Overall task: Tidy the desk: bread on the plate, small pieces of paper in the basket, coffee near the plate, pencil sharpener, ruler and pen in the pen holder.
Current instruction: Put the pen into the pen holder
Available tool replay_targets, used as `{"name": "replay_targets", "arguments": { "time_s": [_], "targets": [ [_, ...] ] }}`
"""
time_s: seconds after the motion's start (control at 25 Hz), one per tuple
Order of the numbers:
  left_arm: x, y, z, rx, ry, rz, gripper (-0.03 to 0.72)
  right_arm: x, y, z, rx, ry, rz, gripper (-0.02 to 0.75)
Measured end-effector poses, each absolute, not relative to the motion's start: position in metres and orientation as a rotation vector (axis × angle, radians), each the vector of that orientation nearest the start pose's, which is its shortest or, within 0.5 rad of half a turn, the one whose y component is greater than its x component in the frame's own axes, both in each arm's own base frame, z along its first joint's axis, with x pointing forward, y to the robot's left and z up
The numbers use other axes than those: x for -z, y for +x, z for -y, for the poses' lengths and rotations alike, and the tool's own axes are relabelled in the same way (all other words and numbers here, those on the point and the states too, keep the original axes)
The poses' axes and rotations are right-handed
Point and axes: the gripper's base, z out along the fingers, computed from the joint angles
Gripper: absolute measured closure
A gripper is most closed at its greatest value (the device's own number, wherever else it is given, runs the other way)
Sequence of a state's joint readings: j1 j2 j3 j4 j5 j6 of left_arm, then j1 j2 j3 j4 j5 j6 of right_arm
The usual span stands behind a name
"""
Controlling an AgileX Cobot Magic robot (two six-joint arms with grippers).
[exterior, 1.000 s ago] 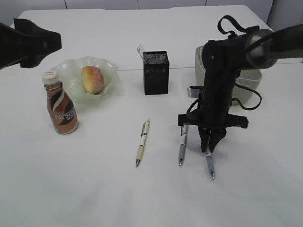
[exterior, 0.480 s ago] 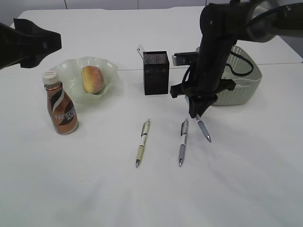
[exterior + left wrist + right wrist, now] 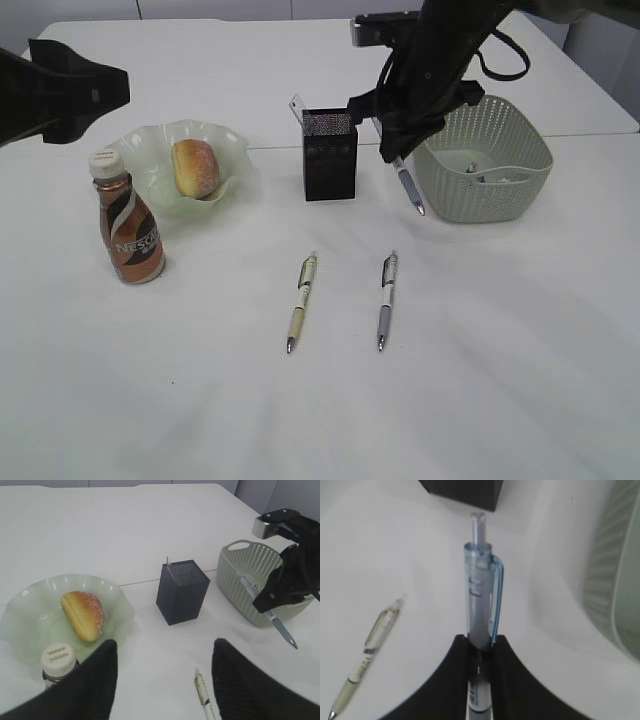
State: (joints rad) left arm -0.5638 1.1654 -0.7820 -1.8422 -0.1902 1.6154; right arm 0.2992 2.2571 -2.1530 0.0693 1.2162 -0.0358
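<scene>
My right gripper [image 3: 397, 150] is shut on a blue-grey pen [image 3: 409, 188] and holds it in the air between the black mesh pen holder [image 3: 330, 155] and the pale green basket [image 3: 485, 165]; the pen [image 3: 480, 605] sticks out of the jaws [image 3: 480, 642]. A ruler end shows in the holder. Two more pens lie on the table, a cream one [image 3: 301, 300] and a grey one [image 3: 386, 298]. The bread [image 3: 195, 167] lies on the green plate [image 3: 152, 160]. The coffee bottle [image 3: 127, 218] stands beside the plate. My left gripper [image 3: 162, 680] is open and empty above the table.
The basket holds small items [image 3: 490, 175] that I cannot tell apart. The table's back edge runs behind the holder and basket. The left arm [image 3: 60, 90] hangs at the far left, above the plate.
My right gripper has lifted the pen off the table and carried it up and back, from the front right to beside the pen holder. The left arm has not moved.
</scene>
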Motion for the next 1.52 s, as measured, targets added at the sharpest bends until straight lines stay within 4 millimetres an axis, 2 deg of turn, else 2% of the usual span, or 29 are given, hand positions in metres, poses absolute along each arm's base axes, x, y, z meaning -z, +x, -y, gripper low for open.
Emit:
{"name": "replay_targets", "arguments": {
  "time_s": [0.6, 0.76, 0.96, 1.24, 1.4, 1.52],
  "targets": [
    [-0.315, 0.224, 0.122, 0.360, 0.196, -1.919, 0.263, -0.288, 0.513, -0.161, -0.216, -0.329, -2.097, 0.658],
    [-0.315, 0.224, 0.122, 0.360, 0.196, -1.919, 0.263, -0.277, 0.519, -0.162, -0.215, -0.310, -1.986, 0.658],
    [-0.315, 0.224, 0.122, 0.360, 0.196, -1.919, 0.263, -0.243, 0.519, -0.162, -0.212, -0.280, -1.867, 0.658],
    [-0.315, 0.224, 0.122, 0.360, 0.196, -1.919, 0.264, -0.231, 0.511, -0.161, -0.214, -0.253, -1.684, 0.658],
    [-0.315, 0.224, 0.122, 0.360, 0.196, -1.919, 0.264, -0.229, 0.511, -0.162, -0.231, -0.251, -1.643, 0.658],
    [-0.315, 0.224, 0.122, 0.360, 0.196, -1.919, 0.264, -0.217, 0.513, -0.165, -0.245, -0.265, -1.653, 0.658]
  ]
}}
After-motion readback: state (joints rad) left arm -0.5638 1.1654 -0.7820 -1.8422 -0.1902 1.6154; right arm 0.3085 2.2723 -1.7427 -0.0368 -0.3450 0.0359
